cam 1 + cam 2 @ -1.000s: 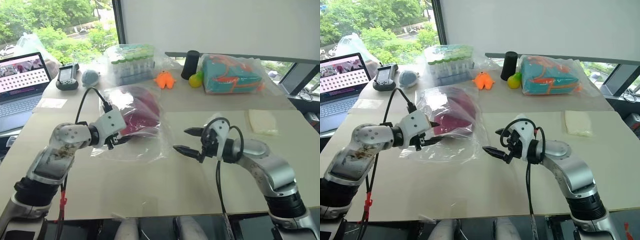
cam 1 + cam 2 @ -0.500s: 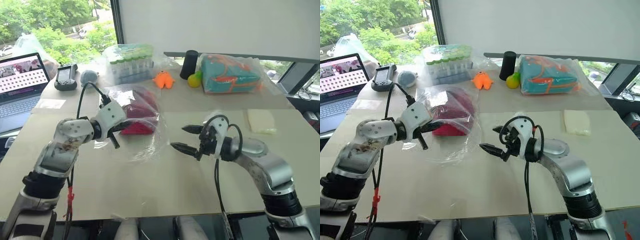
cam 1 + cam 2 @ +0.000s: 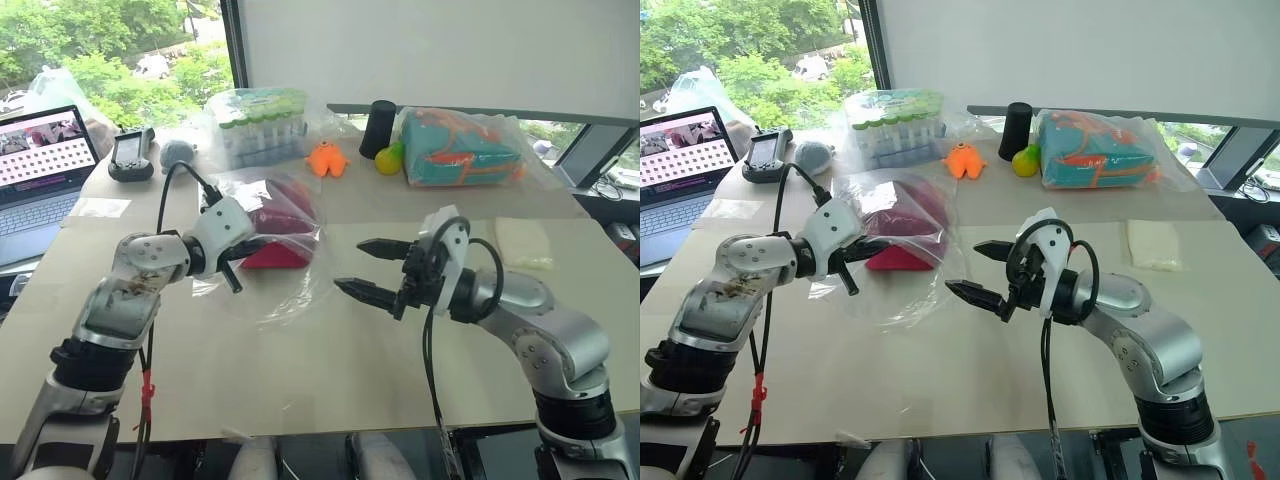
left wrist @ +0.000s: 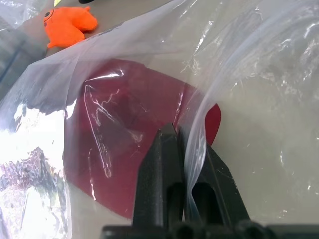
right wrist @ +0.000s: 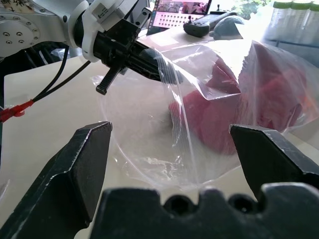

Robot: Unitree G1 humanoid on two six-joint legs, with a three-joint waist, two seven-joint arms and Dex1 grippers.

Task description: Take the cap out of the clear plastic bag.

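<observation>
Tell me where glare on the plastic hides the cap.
Left wrist view: a white glare patch on the clear plastic bag blanks the cap's edge beside it. Head views: a smaller bright patch on the bag over the cap's back, brim clear. Right wrist view: only thin streaks.

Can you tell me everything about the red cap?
The cap is dark red cloth with a curved brim. It lies on the table, still inside the clear plastic bag, which wraps all around it. The left gripper is shut on the bag's film right beside the cap. The right gripper waits open nearby, touching neither.
</observation>
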